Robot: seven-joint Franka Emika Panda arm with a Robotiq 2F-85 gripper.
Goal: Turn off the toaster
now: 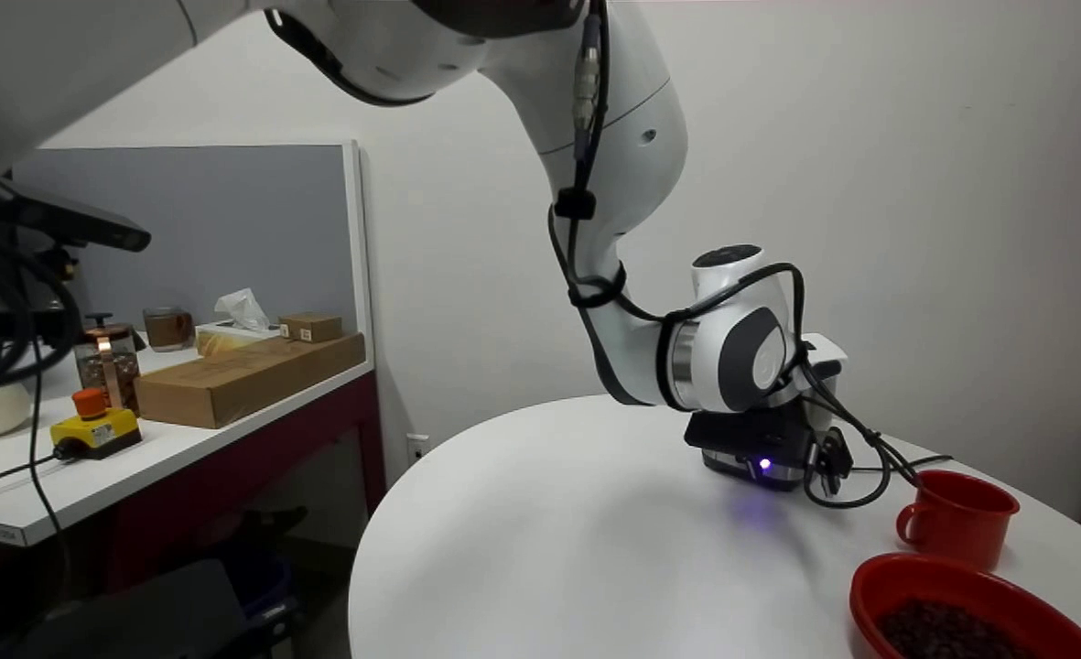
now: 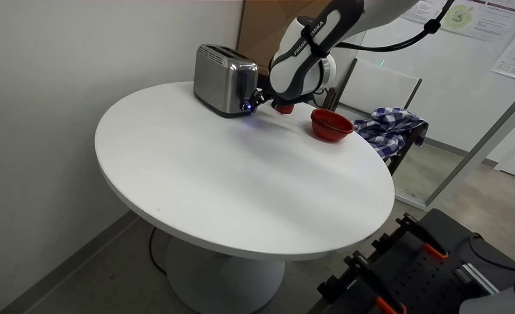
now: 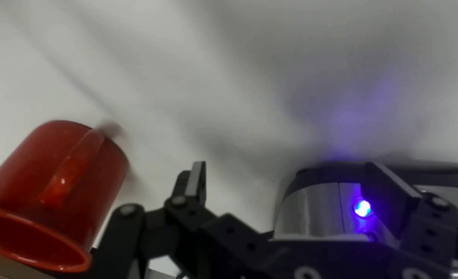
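The boxy silver brushed-metal toaster point(image 2: 213, 80), dark at its base, has the round white table point(image 2: 240, 187) directly beneath it. Its metal shell looks rigid but slick, and light enough, I judge, for a sideways shove to slide it. Nothing here calls for lifting. If it needs steadying, low on its sides by the base seems best, since the slotted top may be hot.

At the toaster's front the black two-fingered gripper point(image 3: 284, 170) has its jaws wide apart, with one of the dark fingers point(image 3: 391, 201) overlapping the front panel in the wrist view; whether they touch I cannot tell. The cylindrical red mug point(image 3: 54, 193) stands apart from the toaster, off that same front. Low on that front is the round glowing violet-blue light point(image 3: 362, 208), just beside the finger: likely a button, to be pressed lightly and straight in.
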